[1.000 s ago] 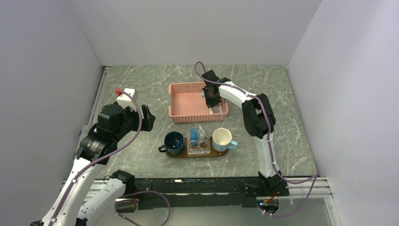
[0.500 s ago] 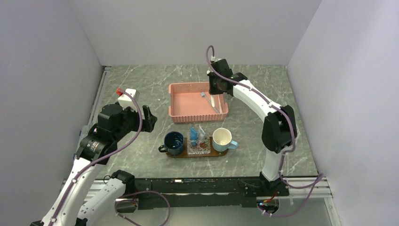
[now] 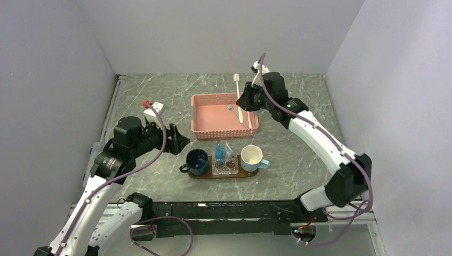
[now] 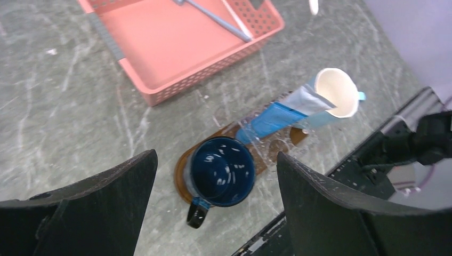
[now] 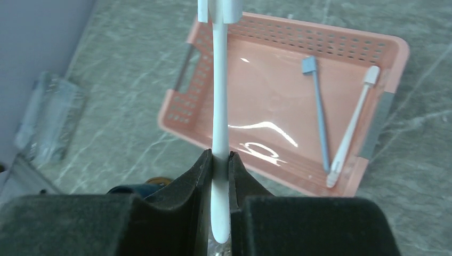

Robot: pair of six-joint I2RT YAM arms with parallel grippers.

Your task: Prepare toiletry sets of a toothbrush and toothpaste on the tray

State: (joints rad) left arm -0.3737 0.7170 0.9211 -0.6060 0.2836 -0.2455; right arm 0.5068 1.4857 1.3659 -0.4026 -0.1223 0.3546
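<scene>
My right gripper (image 3: 246,101) is shut on a white toothbrush (image 3: 237,81) and holds it in the air over the pink basket (image 3: 213,114). In the right wrist view the toothbrush (image 5: 220,106) runs up from between the closed jaws (image 5: 220,160). A second white toothbrush (image 5: 353,125) and a blue-grey one (image 5: 319,117) lie in the basket. The dark-brown tray (image 3: 198,174) carries two mugs and a clear dish with blue toothpaste tubes (image 3: 219,152) leaning in it. My left gripper (image 3: 178,140) is open and empty, left of the tray and above the dark blue mug (image 4: 221,170).
A white mug (image 3: 251,157) with a light-blue handle stands at the tray's right end, and the dark blue mug (image 3: 196,161) at its left end. In the left wrist view a toothpaste tube (image 4: 277,117) leans toward the white mug (image 4: 336,90). The table's front rail runs in front of the tray.
My right gripper has risen out of the basket with the white toothbrush, and the arm has swung up and to the right. My left gripper has moved right, toward the dark blue mug.
</scene>
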